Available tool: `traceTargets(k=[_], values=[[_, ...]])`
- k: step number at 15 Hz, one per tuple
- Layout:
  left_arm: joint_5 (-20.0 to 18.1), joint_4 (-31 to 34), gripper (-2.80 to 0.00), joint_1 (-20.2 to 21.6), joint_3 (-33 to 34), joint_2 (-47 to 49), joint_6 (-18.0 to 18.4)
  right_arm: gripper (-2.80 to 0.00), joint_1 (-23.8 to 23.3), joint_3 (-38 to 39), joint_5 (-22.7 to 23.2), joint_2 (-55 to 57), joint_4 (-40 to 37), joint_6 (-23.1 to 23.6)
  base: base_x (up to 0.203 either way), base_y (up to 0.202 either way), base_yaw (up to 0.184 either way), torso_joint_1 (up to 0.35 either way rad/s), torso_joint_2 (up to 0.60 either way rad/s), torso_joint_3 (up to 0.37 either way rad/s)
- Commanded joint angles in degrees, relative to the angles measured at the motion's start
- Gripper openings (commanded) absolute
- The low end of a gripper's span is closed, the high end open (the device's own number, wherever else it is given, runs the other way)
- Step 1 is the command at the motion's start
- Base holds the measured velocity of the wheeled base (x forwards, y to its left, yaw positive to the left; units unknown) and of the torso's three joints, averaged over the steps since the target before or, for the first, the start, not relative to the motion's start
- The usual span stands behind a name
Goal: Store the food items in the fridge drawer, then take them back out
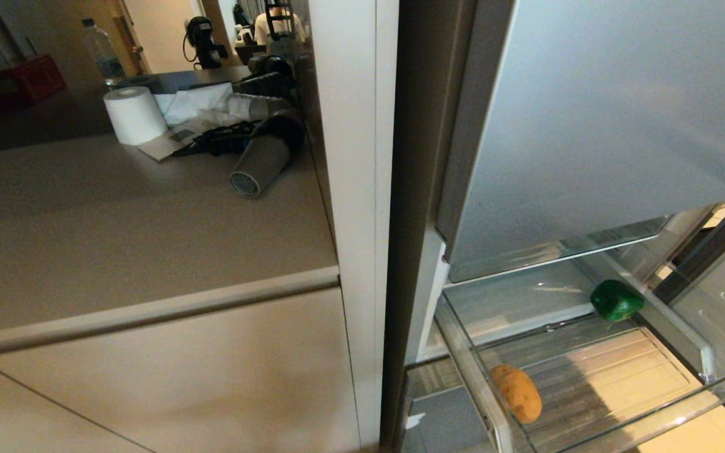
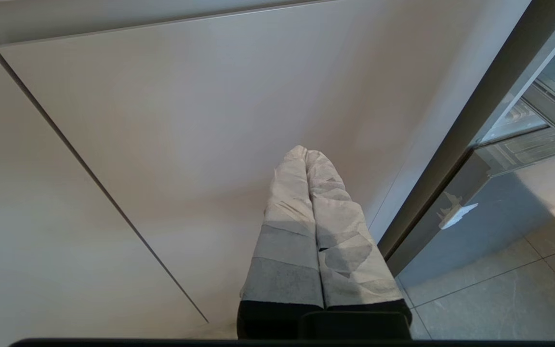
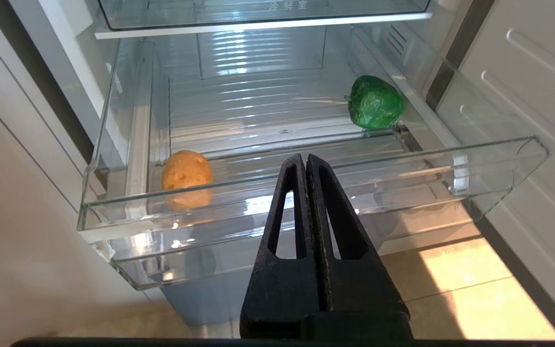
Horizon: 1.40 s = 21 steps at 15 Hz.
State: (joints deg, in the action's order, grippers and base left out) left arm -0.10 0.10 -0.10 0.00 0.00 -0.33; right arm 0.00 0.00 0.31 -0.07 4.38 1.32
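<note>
fridge drawer (image 1: pixel 708 368) pulled out, see-through bin with ribbed floor, both food items inside it and well apart from each other; green bell pepper (image 1: pixel 616 300) sits toward the back of the bin near the right-hand wall, same pepper in right wrist view (image 3: pixel 375 102) just beside the side rail; tan potato (image 1: pixel 517 393) lies near the front left corner, close to the front wall, in right wrist view (image 3: pixel 187 170) its reflection shows in the clear front panel; right gripper (image 3: pixel 306 161) clenched, black fingers pressed together with nothing between them, hanging in front of the drawer's front wall, roughly at its middle, not touching either item; left gripper (image 2: pixel 305 153) also clenched, tape-wrapped fingers (image 2: pixel 287 226) together and empty, pointed at a beige cabinet door (image 2: pixel 162 144) beside the fridge edge; neither arm shows in head view; silver-blue fridge panel (image 1: pixel 589 126) above the drawer is closed; countertop (image 1: pixel 117 220) to the left carries a white paper roll (image 1: pixel 133 114), a grey hair-dryer-like tool (image 1: pixel 262 160) lying on its side, a clear bottle (image 1: pixel 102 53) further back
</note>
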Motion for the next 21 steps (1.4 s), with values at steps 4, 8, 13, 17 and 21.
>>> traceTargets(k=[4,8,13,17,21], values=[[0.01,-0.01,-2.80,0.01,0.00,0.09,-0.02,-2.80,0.00,1.70,0.14,0.02,0.18,0.32,0.000,0.000,0.000,0.000,0.00,0.000],[0.01,-0.01,-2.80,0.01,0.00,0.09,-0.02,-2.80,0.03,1.76,0.04,-0.01,0.11,-0.17,0.000,0.000,0.000,0.000,0.00,0.000],[0.01,-0.01,-2.80,0.01,0.00,0.09,-0.02,-2.80,0.09,1.67,-1.02,0.07,0.19,-2.46,0.000,0.000,0.000,0.000,0.00,0.000],[0.01,-0.01,-2.80,0.01,0.00,0.09,-0.02,-2.80,0.00,1.76,-1.02,0.07,0.28,-2.37,0.000,0.000,0.000,0.000,0.00,0.000],[0.01,-0.01,-2.80,0.01,0.00,0.09,-0.02,-2.80,0.04,1.73,-1.02,0.07,0.28,-2.52,0.000,0.000,0.000,0.000,0.00,0.000]])
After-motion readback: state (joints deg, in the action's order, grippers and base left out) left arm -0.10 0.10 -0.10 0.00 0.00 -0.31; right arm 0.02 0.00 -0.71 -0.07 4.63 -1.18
